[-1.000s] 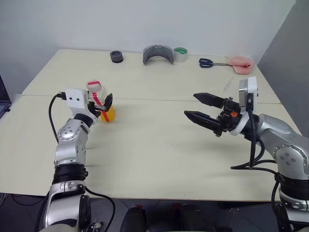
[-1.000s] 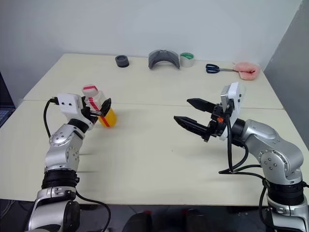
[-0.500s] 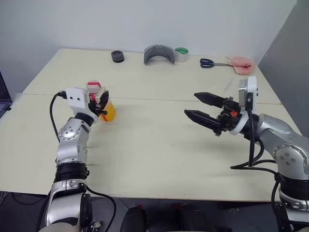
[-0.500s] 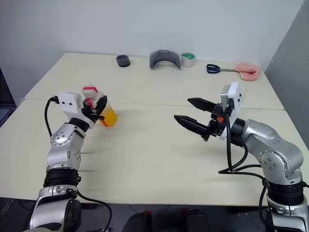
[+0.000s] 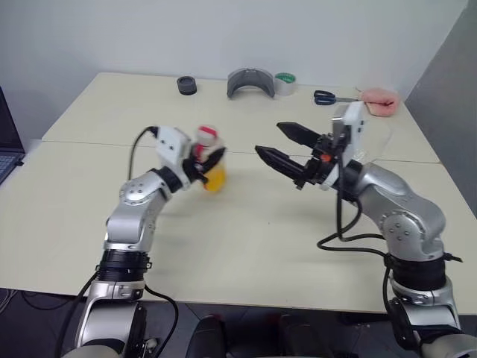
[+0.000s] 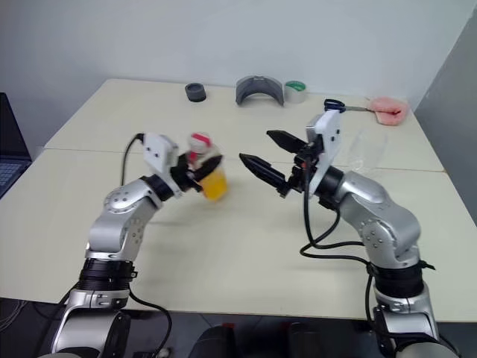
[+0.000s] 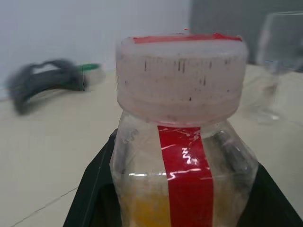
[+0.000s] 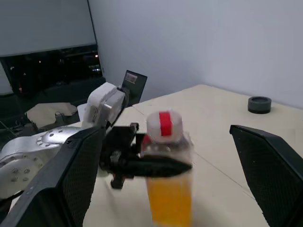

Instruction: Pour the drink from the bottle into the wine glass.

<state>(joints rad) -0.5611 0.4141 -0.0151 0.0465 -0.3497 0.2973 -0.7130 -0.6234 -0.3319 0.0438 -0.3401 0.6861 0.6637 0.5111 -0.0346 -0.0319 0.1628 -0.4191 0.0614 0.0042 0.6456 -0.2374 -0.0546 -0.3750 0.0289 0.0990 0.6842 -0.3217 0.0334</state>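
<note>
We saw the left gripper [image 5: 209,165] with its black fingers closed tight around the bottle [image 5: 210,166], a small clear plastic one with a squarish body, a ribbed pale-pink cap and a glossy red strip running down its front. It was held upright above the middle of the pale, matte counter [image 5: 246,246], and the drink [image 5: 215,179], a translucent orange-yellow liquid, filled its lower part.

Just to the right of the bottle, the right gripper [image 5: 279,146] had its two tapered black fingers spread wide apart with nothing between them, pointing left toward the bottle.

The wine glass [image 5: 375,140], clear and thin-walled, stood on the counter to the right, behind the right arm, partly hidden by it.

Along the far edge lay a dark round ring [image 5: 186,85], a curved grey piece [image 5: 250,82], a roll of tape [image 5: 285,83], blue-handled scissors [image 5: 328,97] and a soft pink object [image 5: 377,101].
</note>
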